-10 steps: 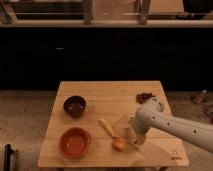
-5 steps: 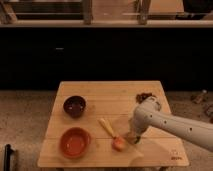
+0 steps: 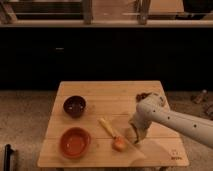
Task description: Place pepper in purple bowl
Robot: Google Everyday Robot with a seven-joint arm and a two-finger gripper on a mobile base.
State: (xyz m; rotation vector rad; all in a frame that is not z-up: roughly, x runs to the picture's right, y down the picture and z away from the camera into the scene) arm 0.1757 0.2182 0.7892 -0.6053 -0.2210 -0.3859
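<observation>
The gripper (image 3: pixel 134 137) hangs low over the front right of the wooden table (image 3: pixel 115 90), just right of a small orange round vegetable (image 3: pixel 119 145) and a pale yellow stick (image 3: pixel 106 126); whether it grips anything cannot be told. The purple bowl (image 3: pixel 74 105) sits well apart at left, behind an orange-red bowl (image 3: pixel 75 142). The pepper cannot be picked out; a small dark object (image 3: pixel 142 96) lies behind the arm, and a corner mark (image 3: pixel 173 156) is unreadable.

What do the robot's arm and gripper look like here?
The arm is a smooth, pale cream-white tube with rounded, bulbous joints and no visible cables. The gripper at its end, beside the orange vegetable on the table, has dark fingers.
</observation>
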